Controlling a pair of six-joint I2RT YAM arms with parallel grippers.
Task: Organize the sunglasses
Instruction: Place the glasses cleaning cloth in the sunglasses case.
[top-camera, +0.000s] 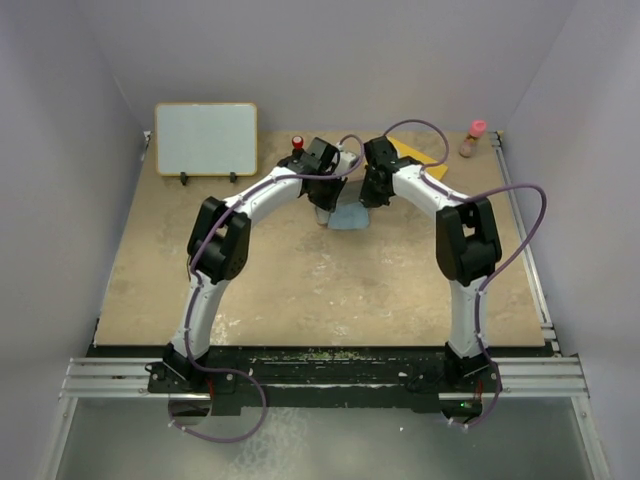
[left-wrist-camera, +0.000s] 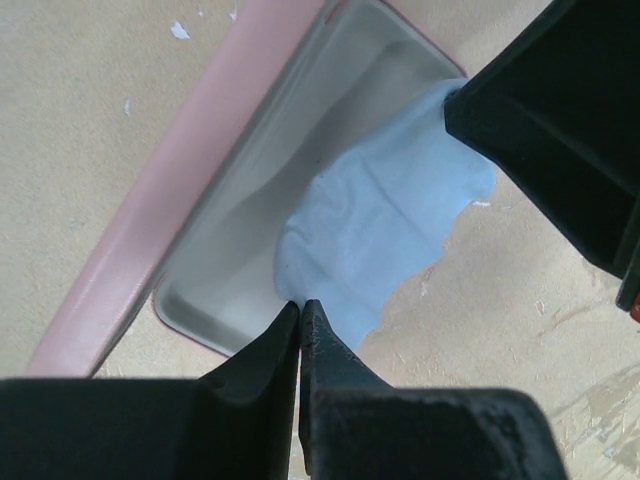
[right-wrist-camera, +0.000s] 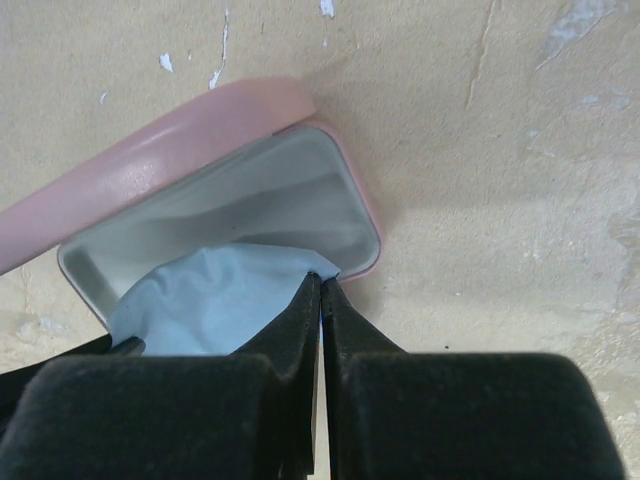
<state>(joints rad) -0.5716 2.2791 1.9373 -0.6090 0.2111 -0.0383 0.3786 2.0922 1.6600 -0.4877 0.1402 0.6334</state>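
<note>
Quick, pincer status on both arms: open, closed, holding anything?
Left pincer: closed, pinching the edge of the blue cloth.
Right pincer: closed, pinching another corner of the same cloth.

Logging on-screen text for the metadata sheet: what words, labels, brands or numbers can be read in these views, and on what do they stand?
No text can be read in any view.
The whiteboard is blank.
On the pink-capped bottle, any label is too small to read.
The pink case and the blue cloth show no print.
</note>
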